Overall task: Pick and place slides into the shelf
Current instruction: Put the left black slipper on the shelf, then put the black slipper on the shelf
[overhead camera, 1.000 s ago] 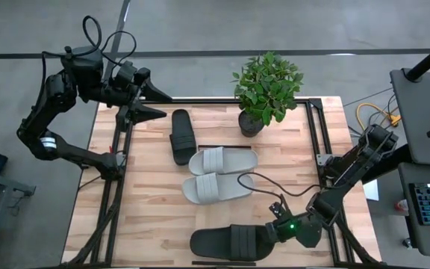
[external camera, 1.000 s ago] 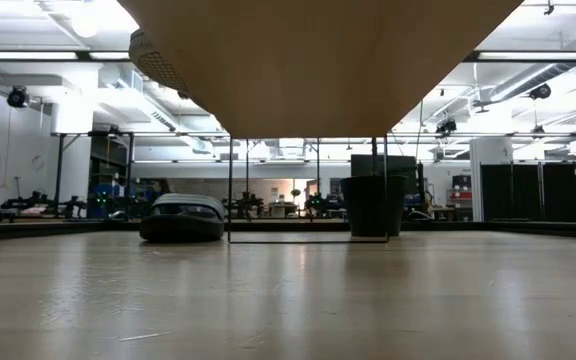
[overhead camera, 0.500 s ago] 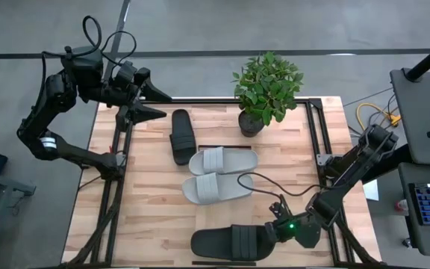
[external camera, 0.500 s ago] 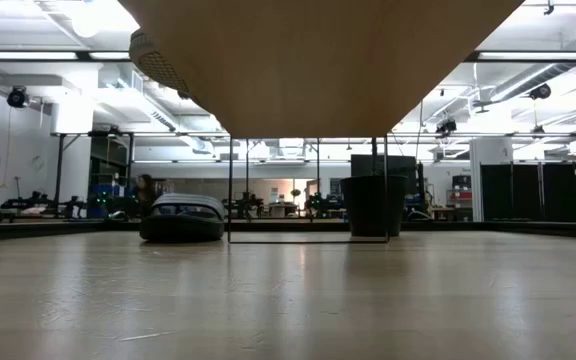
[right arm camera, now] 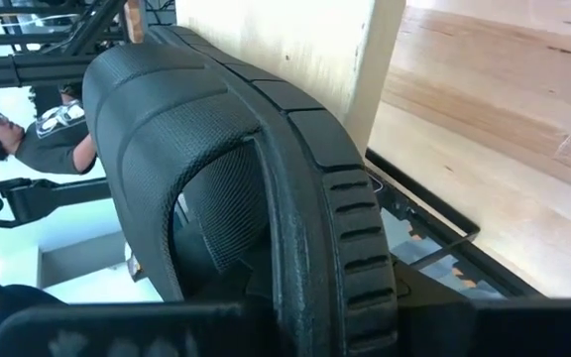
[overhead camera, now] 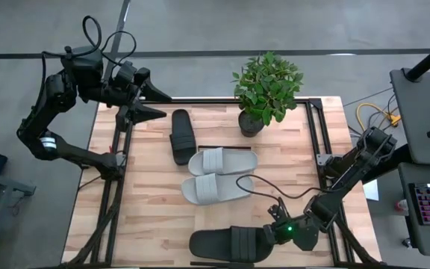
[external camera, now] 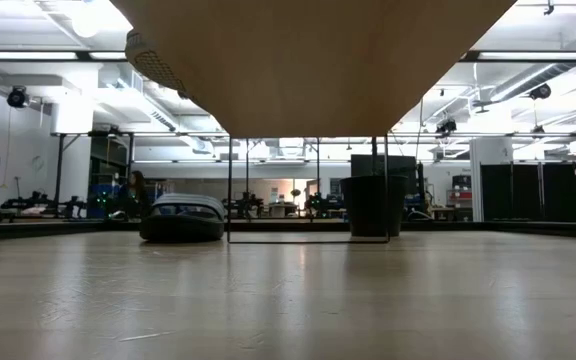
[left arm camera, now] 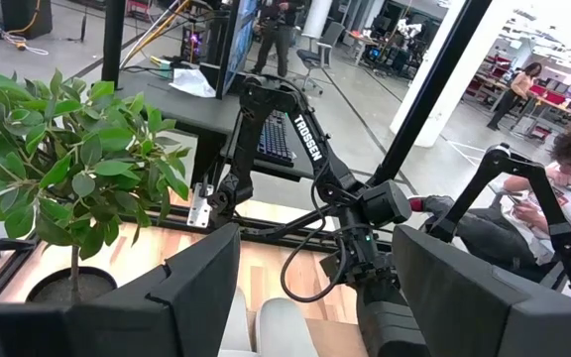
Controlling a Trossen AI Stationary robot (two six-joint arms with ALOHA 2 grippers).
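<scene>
The right pincer (overhead camera: 273, 234) sits at the lower right of the high view, nearly closed on the toe end of a black slide (overhead camera: 231, 243) that lies along the bottom edge of the worktop (overhead camera: 155, 217). In the right wrist view that slide (right arm camera: 236, 188) fills the frame, pale wood beside it.

Above it in the high view lie two grey slides (overhead camera: 219, 175) side by side near the centre, and the other black slide (overhead camera: 181, 136) lies just above and to their left. A potted plant (overhead camera: 266, 88) stands at the upper right of the worktop.

The left pincer (overhead camera: 155, 103) hangs wide open and empty at the upper left, over the worktop's corner.

The low view shows a large hall with ceiling lights, racks and dark cabinets, with the shelf (external camera: 308, 60) looming overhead. A seated person (left arm camera: 563, 188) shows in the left wrist view.
</scene>
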